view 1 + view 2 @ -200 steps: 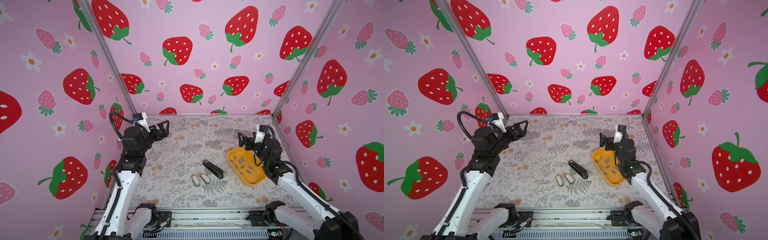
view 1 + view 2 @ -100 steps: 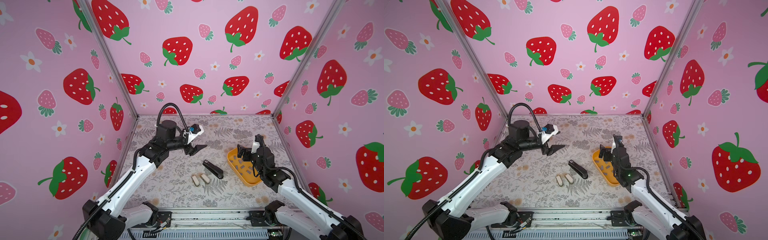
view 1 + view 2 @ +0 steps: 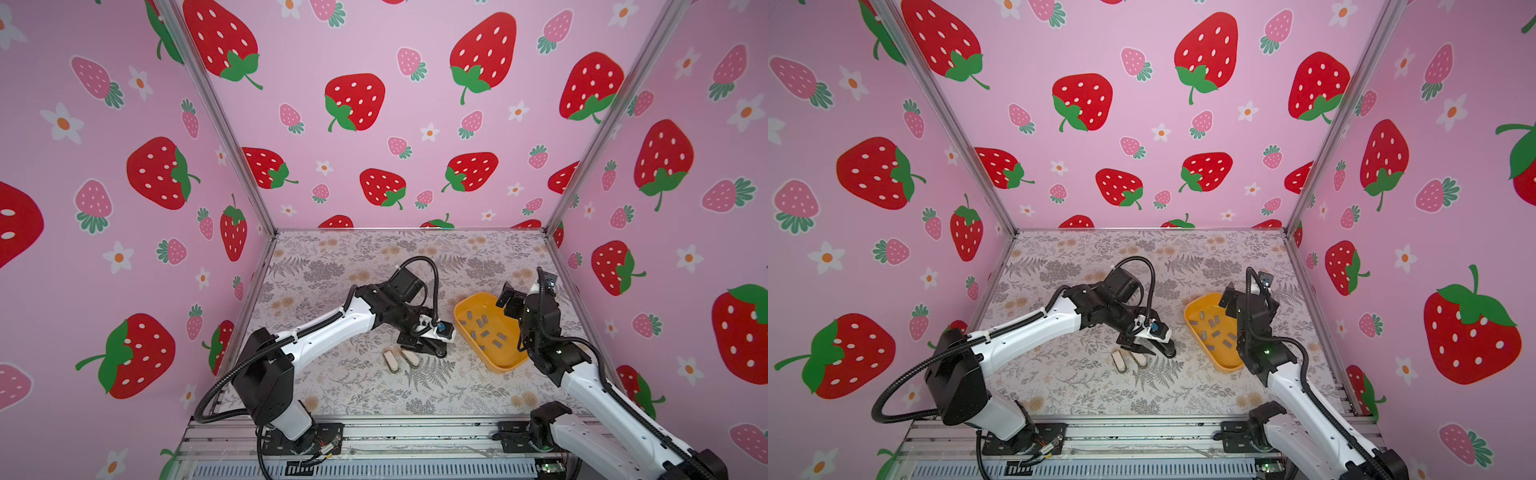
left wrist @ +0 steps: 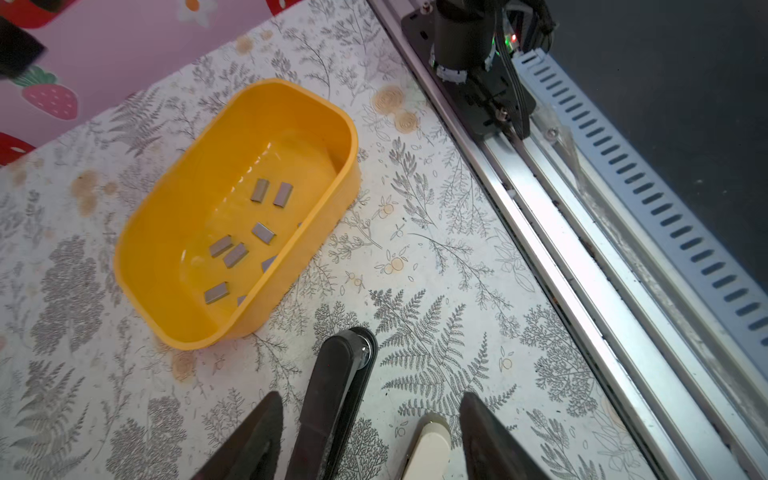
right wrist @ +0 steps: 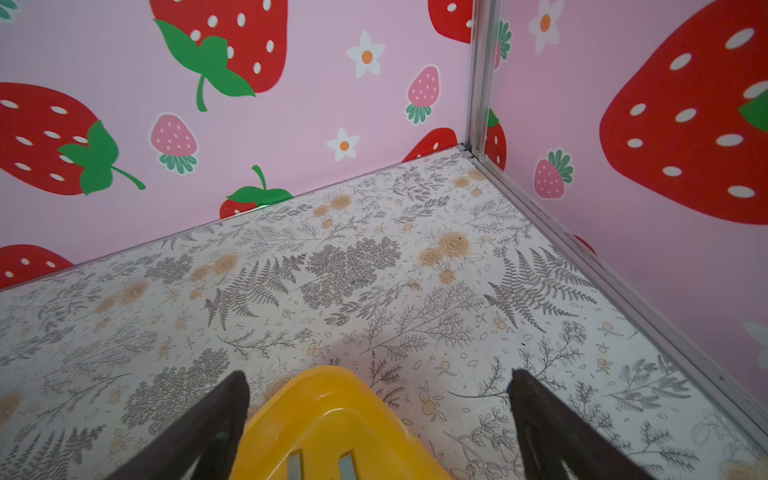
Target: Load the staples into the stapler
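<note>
The left fingers [image 4: 257, 444] stood partly open astride the stapler [image 4: 336, 386], gripping nothing. The staples [image 3: 484, 332] lay in the tray [image 3: 505, 366], at the stapler's 3 o'clock on the counter [image 3: 332, 257]. The right fingers [image 5: 199, 436] gaped wide, empty, over the tray's 1 o'clock rim.

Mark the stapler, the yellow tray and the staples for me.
stapler [image 4: 332, 382]: left wrist view, on its black top arm.
yellow tray [image 4: 145, 232]: left wrist view, on its inner wall.
staples [image 4: 260, 190]: left wrist view, on one grey strip.
</note>
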